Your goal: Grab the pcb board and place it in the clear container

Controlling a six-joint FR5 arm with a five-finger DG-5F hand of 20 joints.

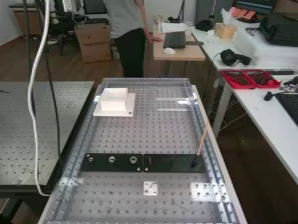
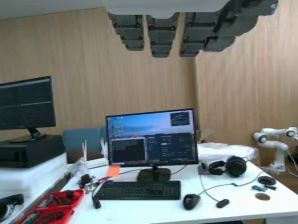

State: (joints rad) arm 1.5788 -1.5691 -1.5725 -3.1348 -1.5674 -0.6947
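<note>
Wrist view: fingers [image 2: 161,35] straight, empty; high view: black plates [image 1: 174,164] across perforated bench [image 1: 123,137].

Bench, high view: I count two dark plates [image 1: 171,168], three round fittings [image 1: 133,160], one white block [image 1: 114,99], one slender stick [image 1: 201,142]. Wrist view: two monitors [image 2: 151,142], one keyboard [image 2: 138,190], one mouse [image 2: 191,201], one headset [image 2: 235,166] (both earcups, single entry).
</note>
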